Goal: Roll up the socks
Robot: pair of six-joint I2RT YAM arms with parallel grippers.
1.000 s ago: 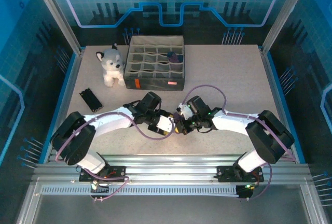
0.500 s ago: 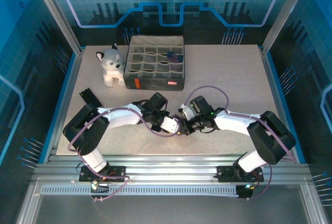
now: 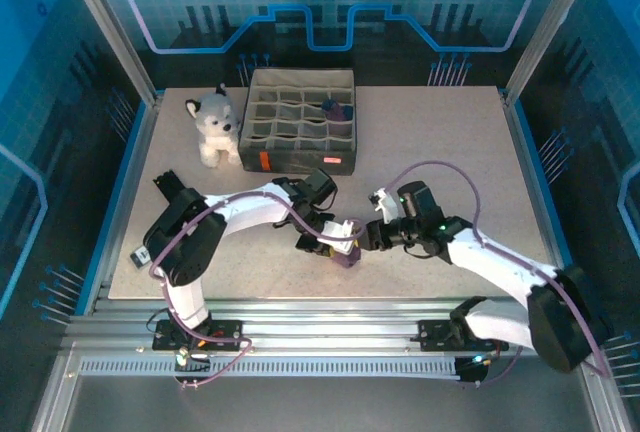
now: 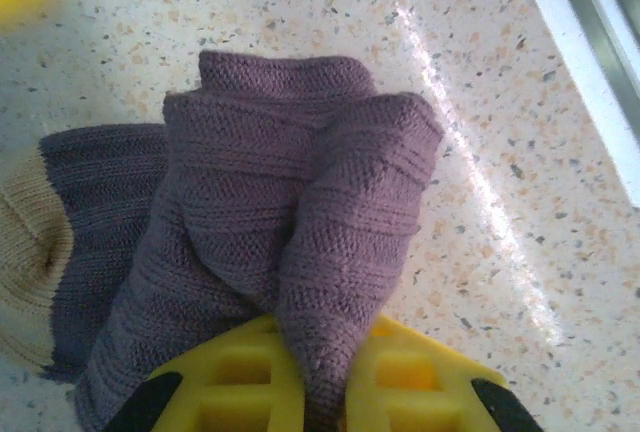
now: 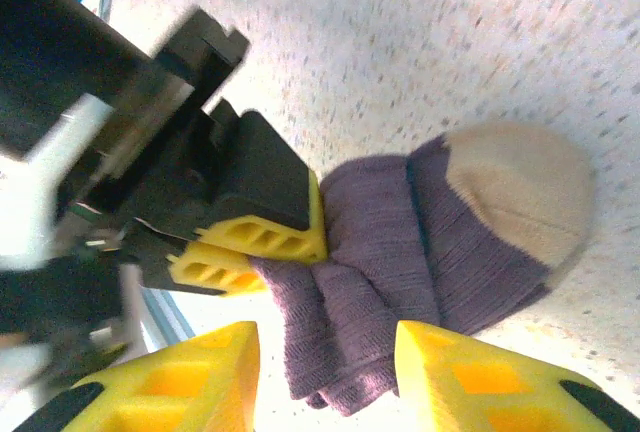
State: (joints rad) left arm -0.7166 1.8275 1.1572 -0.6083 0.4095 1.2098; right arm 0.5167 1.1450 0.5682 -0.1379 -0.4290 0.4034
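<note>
The left claw (image 4: 310,400) pinches the socks (image 4: 290,202) (bundled purple knit), presumably so the roll cannot spring loose; the right claw (image 5: 330,377), at their three o'clock, gapes open.

**Table** (image 3: 450,152): flat top in beige speckled stone-look finish, with blue edging down both sides.

Resting on it:
1. Grey-and-white plush husky (image 3: 213,129), upright, at 11 o'clock, just beside item 2.
2. Dark grey fabric organiser box (image 3: 300,162), gridded into compartments, with an orange tag on its near wall, at 12 o'clock.
3. Flat black rectangular block (image 3: 168,184), at 9 o'clock, partly hidden.
4. Bundled purple ribbed knit socks (image 3: 347,255), with a tan toe and a navy band, at 6 o'clock near the front edge.
</note>
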